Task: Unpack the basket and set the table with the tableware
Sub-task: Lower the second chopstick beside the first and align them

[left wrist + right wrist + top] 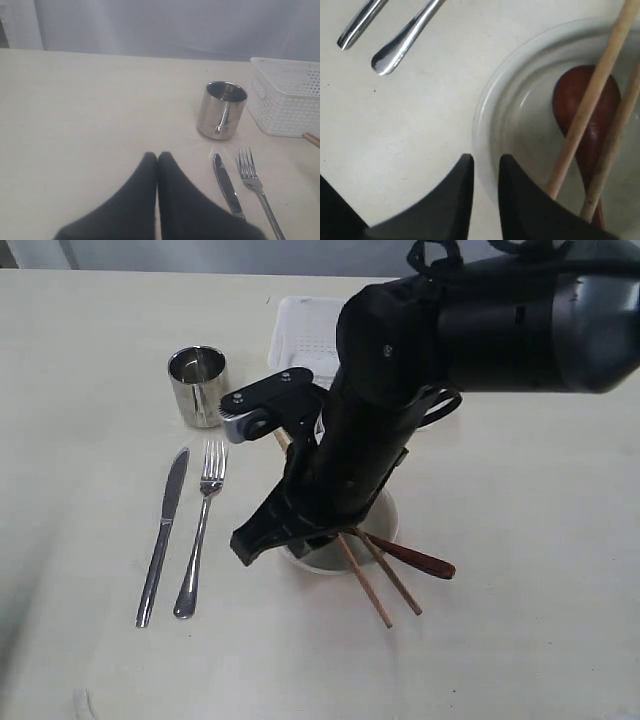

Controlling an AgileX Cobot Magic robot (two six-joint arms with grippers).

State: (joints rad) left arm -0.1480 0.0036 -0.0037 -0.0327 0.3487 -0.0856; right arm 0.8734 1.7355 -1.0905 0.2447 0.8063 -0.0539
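One wide cream table (520, 620), smooth and matte, fills the exterior view. The white perforated basket (305, 335) stands toward its far side. The steel cup (197, 385) stands just left of the basket, and the knife (165, 530) and fork (200, 530) lie side by side nearer the camera. The black right arm (480, 320) reaches over the pale bowl (325, 562), which holds the wooden chopsticks (366, 585) and the red-brown spoon (425, 563). The right gripper (250, 543) points down at the bowl's left rim.

In the left wrist view a pale grey backdrop (175, 25) rises behind the table. The left gripper (157, 156) hovers above the surface with its fingers pressed together, holding nothing, well short of the knife.

In the right wrist view the right gripper's fingers stand narrowly apart, and the bowl's rim runs into the gap. They do not pinch it yet.
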